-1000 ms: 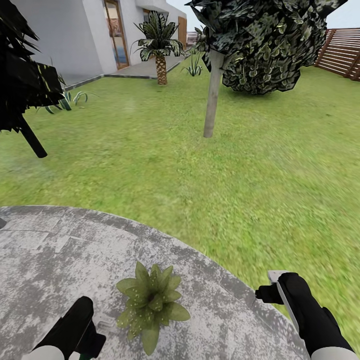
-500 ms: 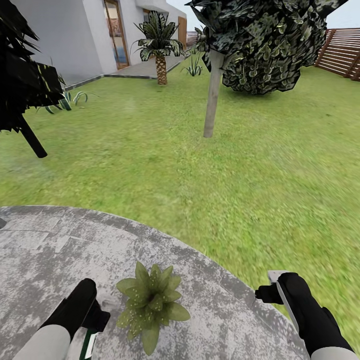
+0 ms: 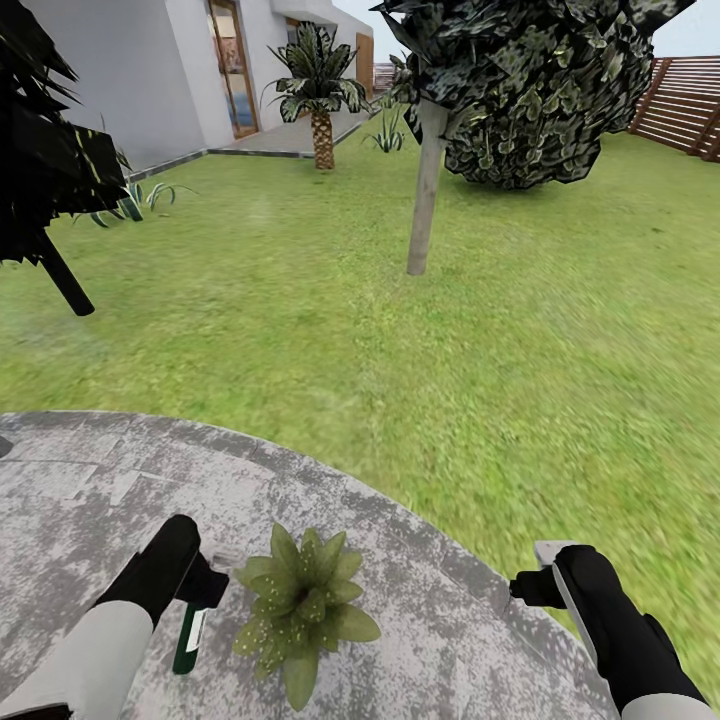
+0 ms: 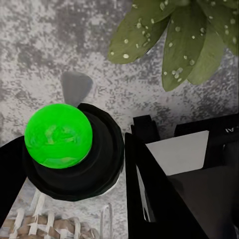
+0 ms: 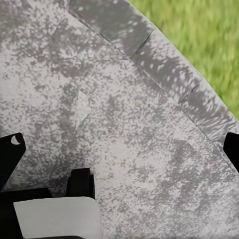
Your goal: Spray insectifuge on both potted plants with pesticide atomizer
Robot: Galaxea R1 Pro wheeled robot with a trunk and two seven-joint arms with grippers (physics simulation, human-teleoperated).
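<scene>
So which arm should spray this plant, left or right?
Left. The left gripper already holds the pesticide atomizer right beside the potted plant on the patio. The right gripper sits farther off and carries nothing.

Not much to read here, folks. We can spot a couple of tiny white characters, maybe "AI", on the black left gripper (image 4: 164, 164) body at about 3 o'clock in the left wrist view, cut off. The pesticide atomizer (image 3: 190, 632) label's too small to read.

Home garden: lawn (image 3: 480, 380), patio (image 3: 90, 480), probably house (image 3: 130, 70).
</scene>
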